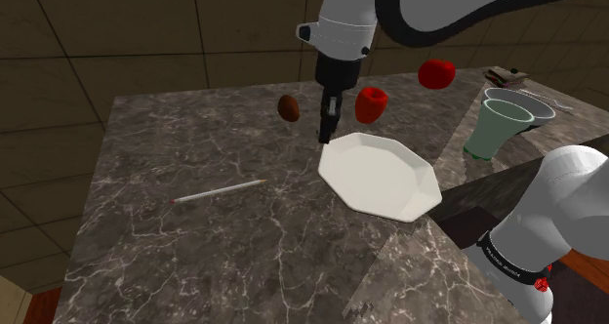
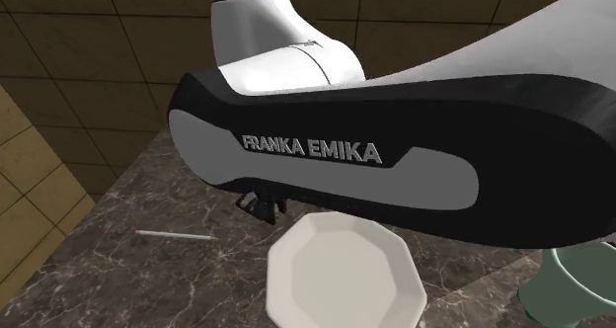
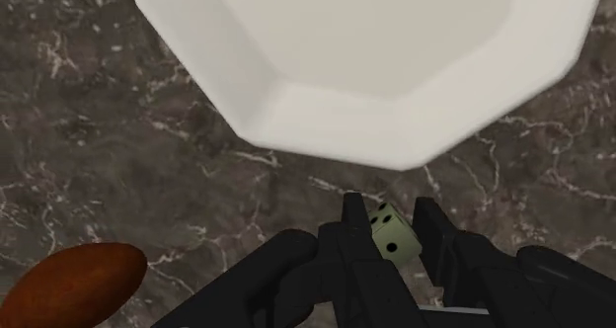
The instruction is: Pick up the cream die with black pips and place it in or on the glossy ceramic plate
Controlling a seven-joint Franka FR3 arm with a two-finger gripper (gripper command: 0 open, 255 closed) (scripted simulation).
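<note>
Jaws clamp narrowly on the cream die [image 3: 393,232], black pips showing between the 2 fingers, a grip that suits carrying it. They hang over the dark marble worktop [image 1: 195,146], just beside the rim of the white plate [image 1: 379,174]. Releasing now would likely miss, so 1 short move over the rim seems needed.

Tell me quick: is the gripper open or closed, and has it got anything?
Gripper: closed on the cream die, which is clasped between its two fingers.
</note>
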